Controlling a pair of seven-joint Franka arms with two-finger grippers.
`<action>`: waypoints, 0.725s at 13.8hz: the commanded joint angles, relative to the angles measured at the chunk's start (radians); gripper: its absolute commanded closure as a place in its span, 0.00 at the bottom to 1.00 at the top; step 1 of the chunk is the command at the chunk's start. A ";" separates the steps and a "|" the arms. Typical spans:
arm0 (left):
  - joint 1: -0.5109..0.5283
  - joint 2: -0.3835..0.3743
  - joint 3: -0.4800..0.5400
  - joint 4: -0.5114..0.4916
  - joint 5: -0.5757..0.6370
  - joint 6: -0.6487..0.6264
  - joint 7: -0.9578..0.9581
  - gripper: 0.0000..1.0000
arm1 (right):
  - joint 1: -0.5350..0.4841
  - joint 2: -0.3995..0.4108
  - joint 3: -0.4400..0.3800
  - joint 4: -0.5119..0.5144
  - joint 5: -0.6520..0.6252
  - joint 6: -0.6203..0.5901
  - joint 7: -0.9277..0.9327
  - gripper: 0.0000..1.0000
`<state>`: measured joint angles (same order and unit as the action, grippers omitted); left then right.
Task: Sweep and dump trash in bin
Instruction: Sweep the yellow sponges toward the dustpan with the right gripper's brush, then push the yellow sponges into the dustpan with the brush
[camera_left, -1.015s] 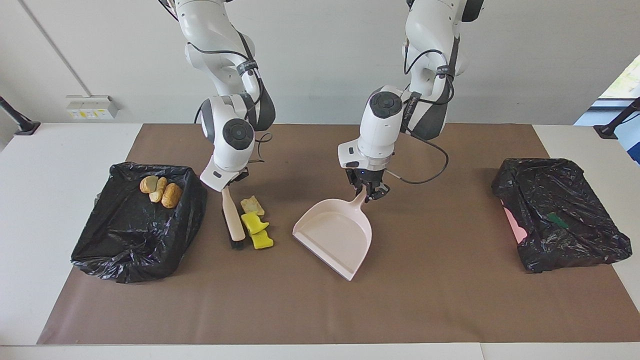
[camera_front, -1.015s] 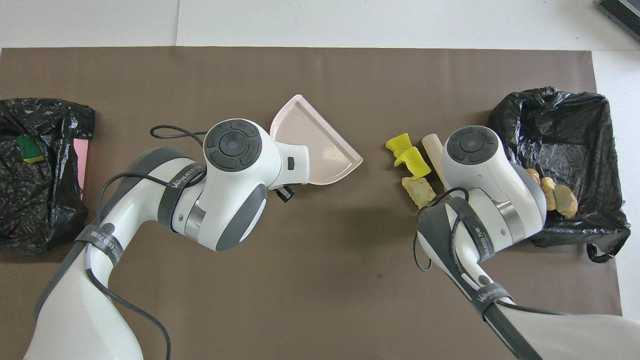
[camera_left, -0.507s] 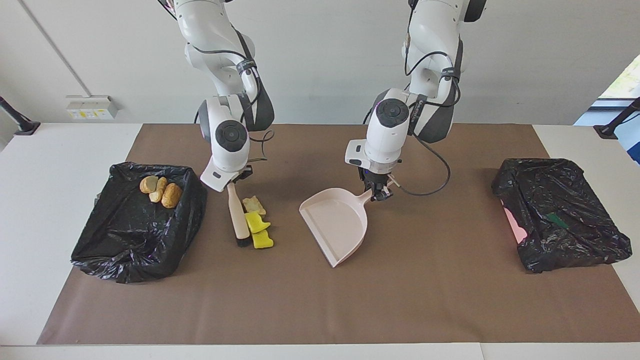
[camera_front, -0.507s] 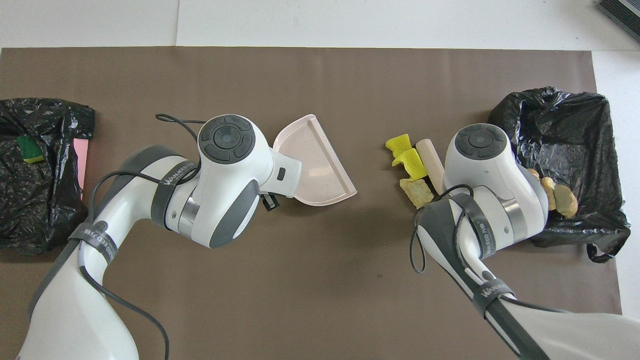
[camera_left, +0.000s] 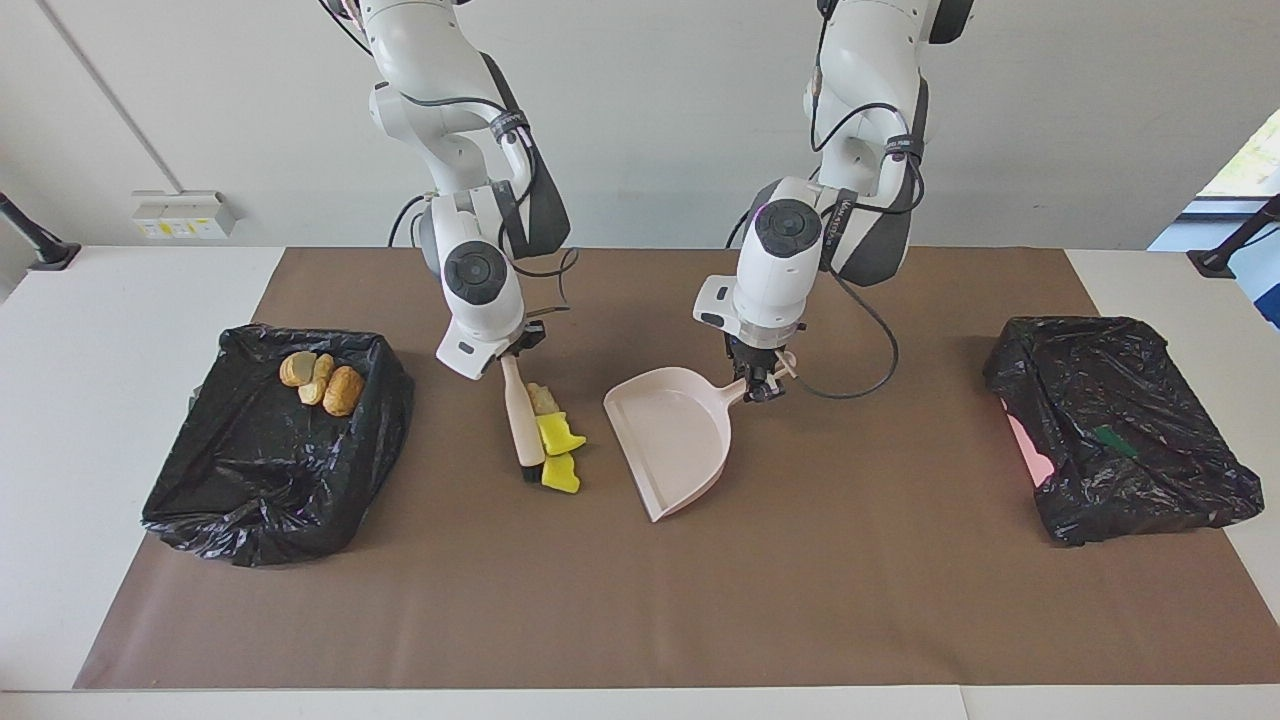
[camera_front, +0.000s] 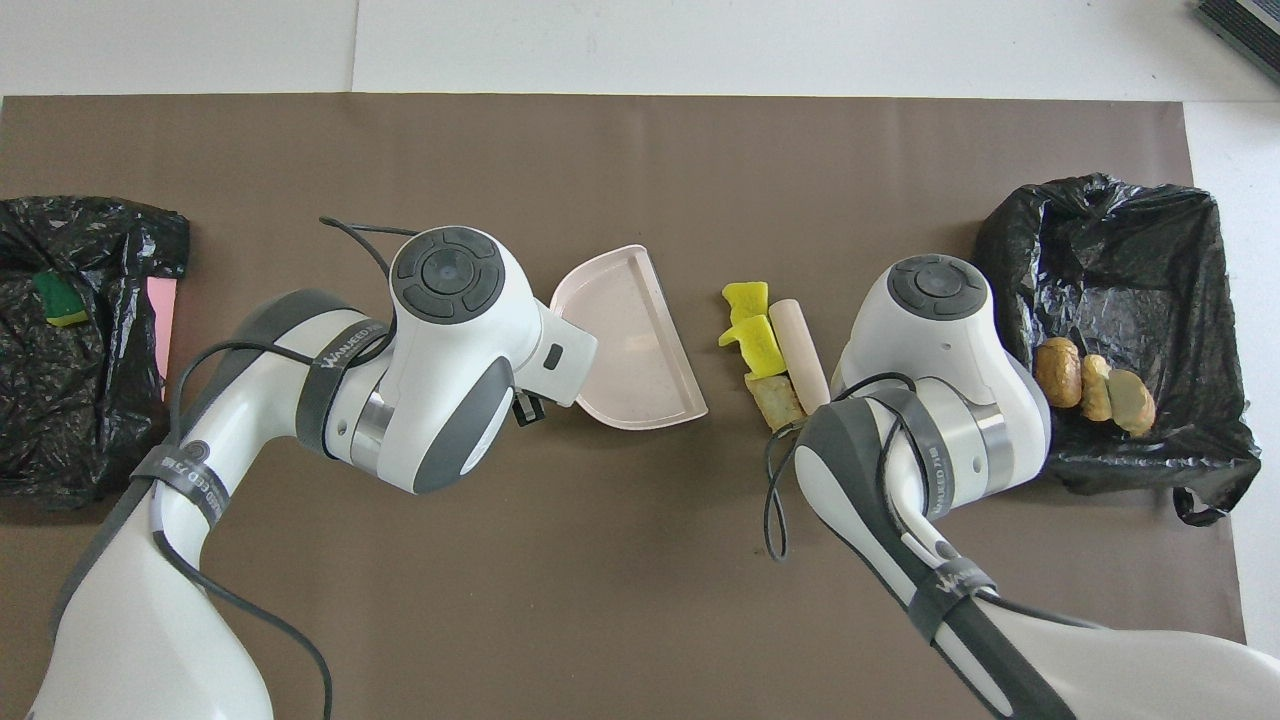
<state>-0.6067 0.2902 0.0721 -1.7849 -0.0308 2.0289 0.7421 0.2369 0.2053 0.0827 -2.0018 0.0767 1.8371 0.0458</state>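
Brown-matted counter, black-lined bin at the right arm's end, three pastries already inside. Second black bag at the left arm's end. Pink dustpan mid-counter, handle clenched in the left tool. Brush gripped tight by the right tool, bristles down, pressed against two yellow sponges and a bread chunk, just beside the dustpan's mouth.

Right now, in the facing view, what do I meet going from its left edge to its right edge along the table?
Bin with pastries → brush → sponges → dustpan → second black bag.
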 joint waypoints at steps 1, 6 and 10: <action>0.005 -0.048 -0.002 -0.059 0.000 0.002 0.043 1.00 | 0.019 0.008 0.005 0.021 0.127 -0.006 -0.034 1.00; 0.001 -0.101 -0.002 -0.172 0.000 0.062 0.160 1.00 | 0.054 0.019 0.005 0.081 0.394 -0.002 -0.035 1.00; 0.005 -0.124 -0.002 -0.217 0.000 0.093 0.163 1.00 | 0.036 0.045 0.003 0.216 0.456 -0.106 -0.026 1.00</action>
<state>-0.6067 0.2092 0.0718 -1.9401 -0.0309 2.1029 0.8789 0.2982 0.2199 0.0836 -1.8812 0.4999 1.8141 0.0458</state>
